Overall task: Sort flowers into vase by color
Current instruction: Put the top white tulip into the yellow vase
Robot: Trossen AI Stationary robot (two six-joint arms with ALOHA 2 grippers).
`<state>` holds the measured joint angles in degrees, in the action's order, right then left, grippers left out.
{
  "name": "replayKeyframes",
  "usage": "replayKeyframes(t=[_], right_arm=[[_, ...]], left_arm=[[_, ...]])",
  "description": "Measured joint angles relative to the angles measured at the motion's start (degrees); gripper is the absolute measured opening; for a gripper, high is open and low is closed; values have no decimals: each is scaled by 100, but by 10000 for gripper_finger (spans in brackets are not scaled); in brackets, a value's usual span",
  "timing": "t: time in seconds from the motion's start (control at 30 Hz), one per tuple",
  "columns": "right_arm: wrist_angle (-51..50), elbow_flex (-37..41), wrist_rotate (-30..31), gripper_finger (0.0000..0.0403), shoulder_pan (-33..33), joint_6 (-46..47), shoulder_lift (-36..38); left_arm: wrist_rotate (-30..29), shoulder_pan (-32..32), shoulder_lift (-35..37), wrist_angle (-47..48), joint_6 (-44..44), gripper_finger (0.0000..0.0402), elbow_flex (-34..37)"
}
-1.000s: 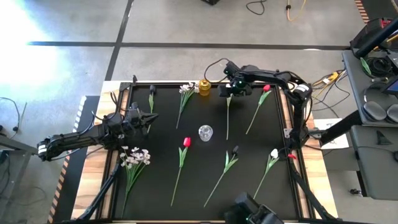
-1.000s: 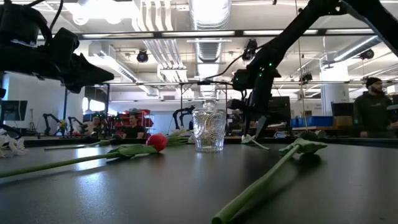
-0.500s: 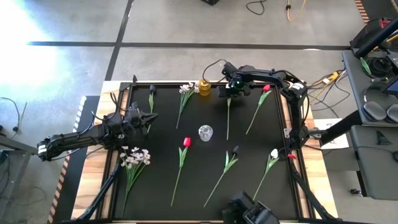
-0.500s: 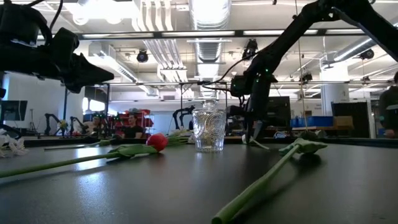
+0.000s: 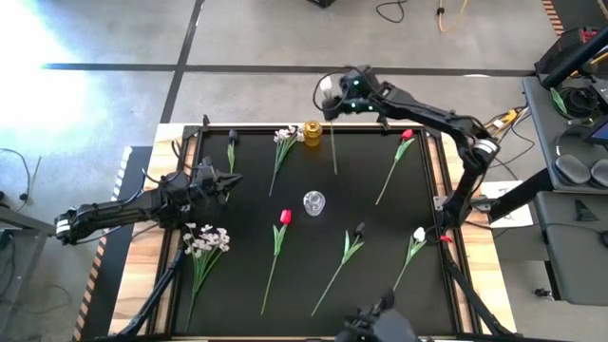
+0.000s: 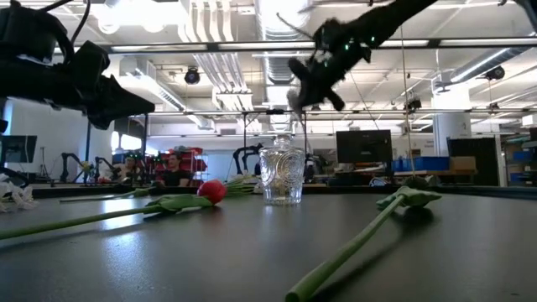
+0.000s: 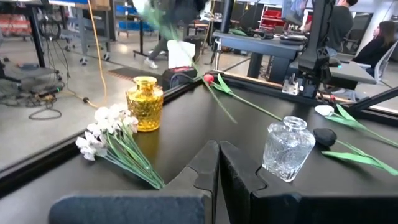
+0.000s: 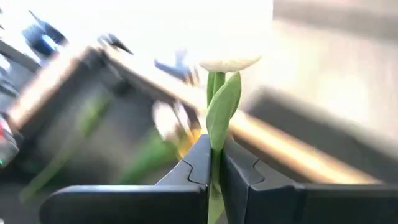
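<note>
From above, we see the right gripper (image 5: 334,104), which a second ago hovered low over a stem on the mat near the yellow vase (image 5: 312,132), now raised past the table's far edge, fingers clenched on a white tulip (image 5: 332,142) whose stem hangs down toward the mat. The spot where that flower lay is bare, so the pick has succeeded and the carry to a vase can begin. The left gripper (image 5: 226,180) has not moved, shut and empty at the left side, beside the white blossoms (image 5: 204,239). The clear vase (image 5: 313,202) stands mid-mat, with a red tulip (image 5: 284,218) and a dark tulip (image 5: 358,229) lying near it. In the low view, the right arm has swung up above the clear vase (image 6: 282,176). The left wrist shows its own shut fingers (image 7: 208,165), the yellow vase (image 7: 143,102) and clear vase (image 7: 285,150). The right wrist shows the tulip's stem (image 8: 217,115) pinched between the fingers (image 8: 198,158), white head uppermost.
</note>
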<state>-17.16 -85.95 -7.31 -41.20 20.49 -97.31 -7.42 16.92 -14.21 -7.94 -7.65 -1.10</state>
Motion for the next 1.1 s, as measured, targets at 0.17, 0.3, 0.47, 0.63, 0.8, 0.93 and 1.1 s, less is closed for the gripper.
replayKeyframes(t=[0.17, 0.3, 0.47, 0.63, 0.8, 0.93, 1.1], right_arm=[[1418, 4, 261, 13, 161, -499, 257], [2104, 4, 301, 13, 162, -787, 224], [2554, 20, 499, 13, 156, -1106, 86], [2827, 20, 544, 13, 156, -1087, 80], [2889, 19, 659, 13, 156, -1108, 150], [2858, 17, 885, 13, 156, -1250, 152], [2879, 17, 886, 13, 156, -1290, 58]], left_arm=[[-4, -1, -73, -11, -84, 0, -2], [-80, 0, -122, -13, -84, 0, -1], [-109, 0, -143, -21, -90, 0, 0], [-114, 0, -143, -24, -104, 0, 0], [-117, 0, -161, -24, -104, 0, -1], [-118, 0, -214, -24, -104, 0, 0], [-120, 0, -265, -24, -104, 0, 0]])
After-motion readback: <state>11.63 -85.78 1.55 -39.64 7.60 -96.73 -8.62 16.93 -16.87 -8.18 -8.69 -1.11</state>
